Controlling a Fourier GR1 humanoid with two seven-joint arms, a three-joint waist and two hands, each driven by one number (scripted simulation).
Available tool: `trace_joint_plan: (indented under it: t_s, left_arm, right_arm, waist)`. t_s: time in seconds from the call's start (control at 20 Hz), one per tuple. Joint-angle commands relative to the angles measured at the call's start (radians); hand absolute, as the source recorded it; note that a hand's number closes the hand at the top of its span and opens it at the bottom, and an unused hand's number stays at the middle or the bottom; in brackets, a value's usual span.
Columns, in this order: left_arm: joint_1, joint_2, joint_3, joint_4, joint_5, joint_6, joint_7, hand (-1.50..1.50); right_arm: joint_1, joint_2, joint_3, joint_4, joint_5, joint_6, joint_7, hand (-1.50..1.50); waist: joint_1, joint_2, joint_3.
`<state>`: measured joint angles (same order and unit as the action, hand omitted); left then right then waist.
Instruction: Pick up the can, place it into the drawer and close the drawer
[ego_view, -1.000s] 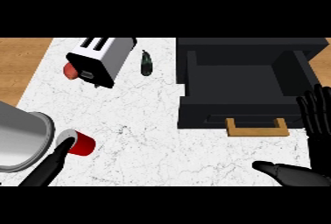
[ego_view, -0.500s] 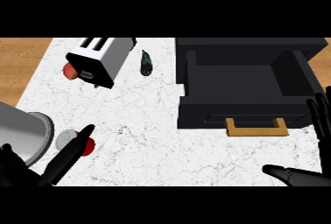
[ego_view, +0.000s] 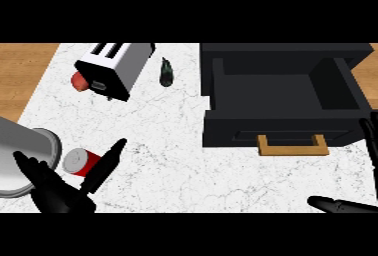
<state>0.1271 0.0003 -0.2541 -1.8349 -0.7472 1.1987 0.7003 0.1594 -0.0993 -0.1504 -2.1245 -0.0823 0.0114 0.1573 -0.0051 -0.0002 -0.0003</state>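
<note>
Advance of the left robot hand (ego_view: 55, 192) over the last second has set its straight black fingers either side of the small red cylindrical can with a silver top (ego_view: 80, 161), on the white marbled tabletop (ego_view: 162, 130) beside a smooth grey metal vessel (ego_view: 22, 155); nothing is gripped yet. Treat this as pre-grasp. The black box-shaped drawer with a tan wooden handle (ego_view: 280, 100) stands open well apart, near the open, empty right robot hand (ego_view: 339, 204).

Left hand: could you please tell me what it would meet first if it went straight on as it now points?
Probably the can, which sits just ahead of the left hand between its spread fingers; depth is unclear.
</note>
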Motion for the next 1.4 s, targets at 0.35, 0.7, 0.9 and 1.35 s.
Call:
trace_joint_plan:
  t_s: [0.35, 0.7, 0.9, 1.35]
  left_arm:
    - [-0.039, 0.051, -0.029, 0.226, 0.318, 0.266, -0.233, -1.50]
    - [-0.014, 0.103, -0.039, 0.262, 0.563, 0.297, -0.397, -1.50]
    - [-0.054, 0.061, 0.013, 0.288, 0.661, 0.236, -0.494, -1.50]
    - [-0.038, 0.000, 0.192, 0.364, 0.899, 0.075, -0.784, -1.50]
  right_arm:
    - [0.021, 0.003, -0.036, -0.048, -0.027, 0.019, 0.018, -1.50]
    - [0.020, -0.015, -0.069, -0.091, -0.062, 0.023, 0.081, -1.50]
    - [0.071, -0.015, -0.086, -0.109, -0.086, 0.065, 0.043, -1.50]
    - [0.014, -0.022, -0.093, -0.091, -0.064, 0.036, 0.096, -1.50]
  waist:
    - [0.001, -0.001, -0.001]
    - [0.005, -0.002, -0.004]
    - [0.002, -0.003, -0.004]
    - [0.012, -0.001, -0.006]
